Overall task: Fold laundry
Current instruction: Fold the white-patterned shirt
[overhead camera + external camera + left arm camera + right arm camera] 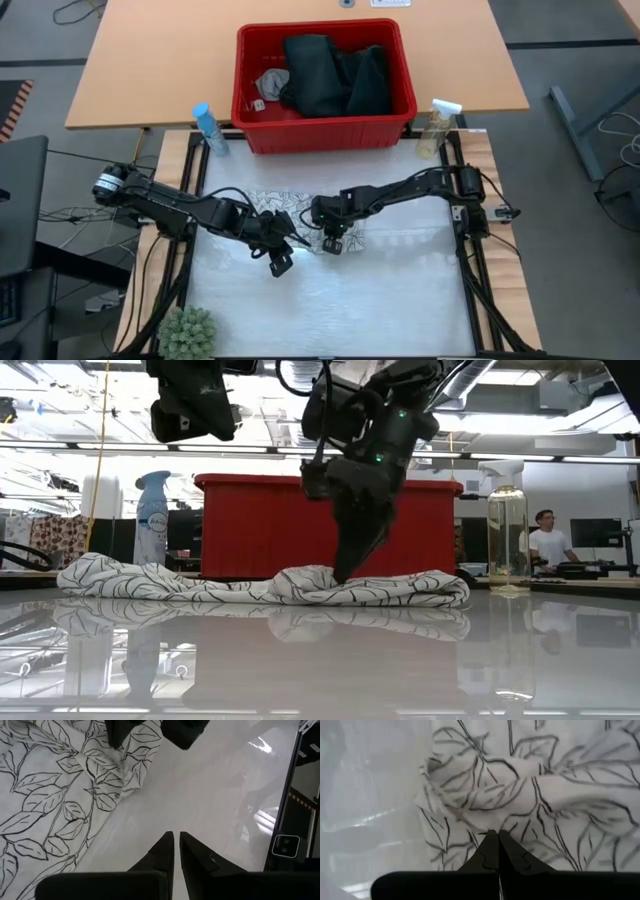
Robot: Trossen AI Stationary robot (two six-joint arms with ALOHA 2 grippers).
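The white cloth with grey leaf print (268, 204) lies spread and rumpled on the table's middle (180, 585). My right gripper (345, 575) points steeply down onto its right part, shut on it (495, 834). My left gripper (176, 839) hangs shut and empty above bare table beside the cloth's near edge (60, 800), raised well clear (190, 410). The dark jeans (335, 75) and a small grey cloth (272, 80) lie inside the red basket (330, 135) at the far side. My right gripper has its shut fingertips (487, 845) on a bunched-up ridge of the leaf-print cloth (480, 805), coming from above and slanting. The cloth rises in a small hump at the tips (310, 575) and otherwise lies on the table. How many layers are caught I cannot tell.
A blue spray can (210, 128) stands left of the basket and a clear spray bottle (437, 128) right of it. A small green plant (188, 333) sits at the near left corner. Bare glossy table lies on the near side (380, 300). A person (545, 540) sits far behind.
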